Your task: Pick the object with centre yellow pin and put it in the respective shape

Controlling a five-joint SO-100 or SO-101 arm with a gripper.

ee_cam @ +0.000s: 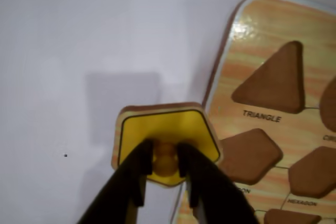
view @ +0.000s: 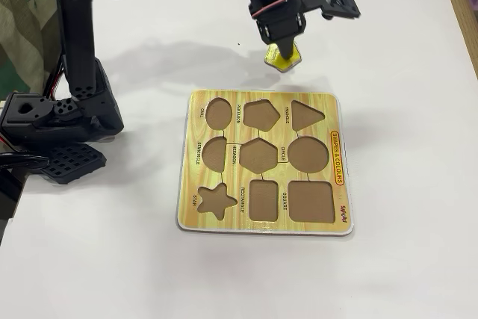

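Yellow pentagon piece (ee_cam: 168, 129) pinched by its knob (ee_cam: 165, 158) between black jaws of the gripper (ee_cam: 165, 167).
Held above white counter (view: 418, 110), just beyond puzzle board's (view: 336, 121) far edge, near empty pentagon recess (view: 261, 115).

Yellow pentagon piece (ee_cam: 167, 136); yellow wood-grain board (view: 337, 177), brown recesses; black claw (ee_cam: 166, 167).
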